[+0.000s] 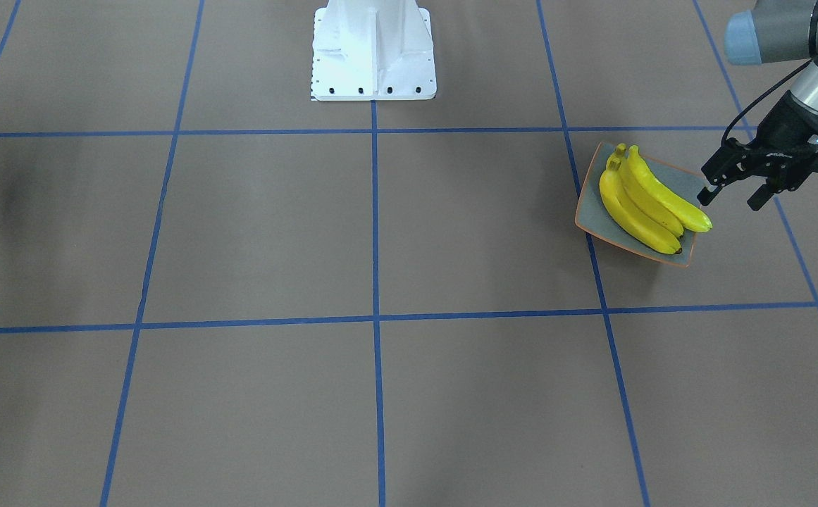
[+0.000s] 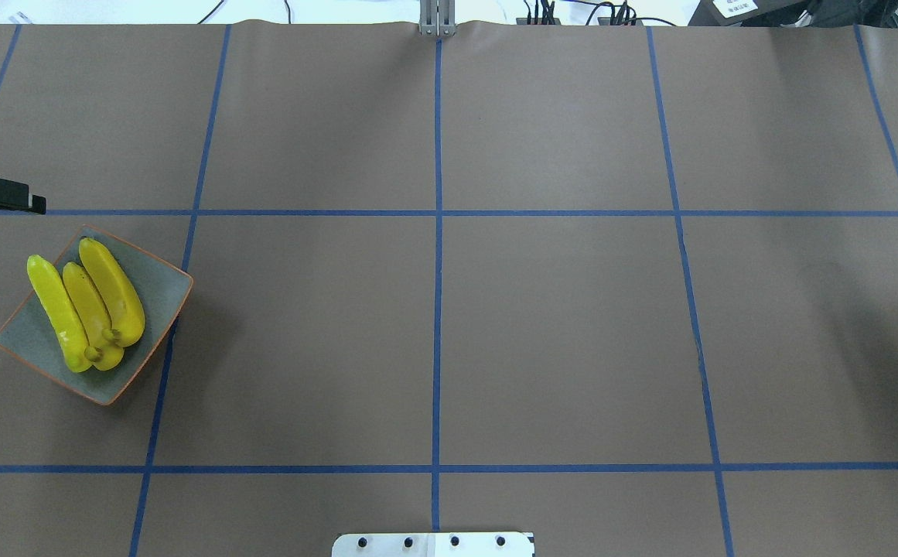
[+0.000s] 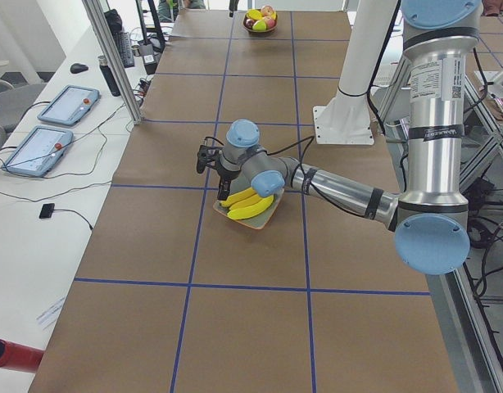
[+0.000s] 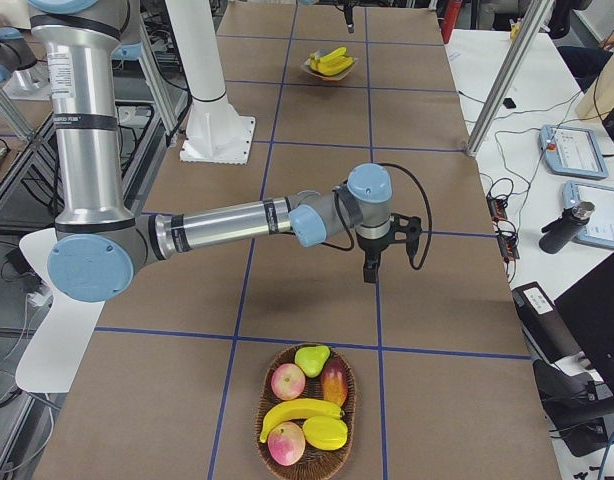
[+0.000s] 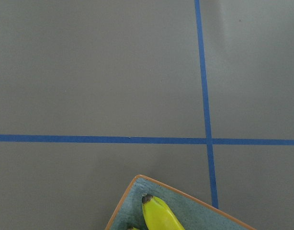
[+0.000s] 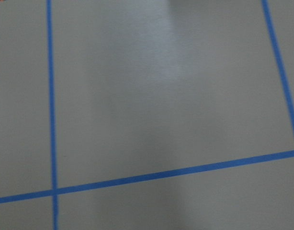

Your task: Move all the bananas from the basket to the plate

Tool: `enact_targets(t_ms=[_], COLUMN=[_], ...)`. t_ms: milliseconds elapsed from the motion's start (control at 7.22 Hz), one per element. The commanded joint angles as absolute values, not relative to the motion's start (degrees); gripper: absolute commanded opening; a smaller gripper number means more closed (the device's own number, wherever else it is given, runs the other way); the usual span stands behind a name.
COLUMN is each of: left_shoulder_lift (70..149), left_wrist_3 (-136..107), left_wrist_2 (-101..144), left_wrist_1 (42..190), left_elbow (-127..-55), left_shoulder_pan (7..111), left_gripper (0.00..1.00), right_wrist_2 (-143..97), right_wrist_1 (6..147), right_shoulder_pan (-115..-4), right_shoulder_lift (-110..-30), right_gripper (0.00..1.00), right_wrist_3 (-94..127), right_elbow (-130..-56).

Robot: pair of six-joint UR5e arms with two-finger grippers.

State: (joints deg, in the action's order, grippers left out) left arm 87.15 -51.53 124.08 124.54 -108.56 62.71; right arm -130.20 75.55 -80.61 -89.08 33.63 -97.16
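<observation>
Three yellow bananas (image 1: 652,204) lie side by side on the grey-blue plate (image 1: 592,218) with its orange rim, at the table's left end (image 2: 158,298). One more banana (image 4: 297,411) rests in the wicker basket (image 4: 260,420) at the other end. My left gripper (image 1: 731,196) hovers open and empty just beyond the plate's outer corner. Its wrist view catches a plate corner (image 5: 132,201) and one banana tip (image 5: 159,213). My right gripper (image 4: 370,268) hangs above bare table short of the basket. It is open.
The basket also holds apples (image 4: 288,381), a pear (image 4: 311,358) and a yellow fruit (image 4: 325,432). The white robot base (image 1: 373,53) stands at mid-table. Blue tape lines grid the brown surface. Tablets (image 3: 38,151) and cables lie on a side bench.
</observation>
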Motion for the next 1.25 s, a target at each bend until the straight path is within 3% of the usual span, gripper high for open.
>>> enact_targets(t_ms=[0,554,1108], left_shoulder_lift=[87.71,88.15,89.03], left_wrist_3=[-53.68,-54.40,-57.57], left_wrist_2=[123.93,124.01,123.93], left_wrist_1=[124.45,124.54,124.72], left_elbow=[-109.16,-109.78,-109.86], left_shoulder_pan=[62.75,62.75,62.58], left_gripper=[0.99,0.99,0.99], right_wrist_2=[-129.82,-126.13,-125.51], right_wrist_1=[75.50,74.97,75.06], right_shoulder_pan=[-85.32,-87.45,-88.50], right_shoulder_lift=[-90.26,-92.10,-97.19], right_gripper=[1.00,0.96,0.75], right_wrist_3=[25.17,15.50,5.64], right_elbow=[-90.99,-83.61,-83.32])
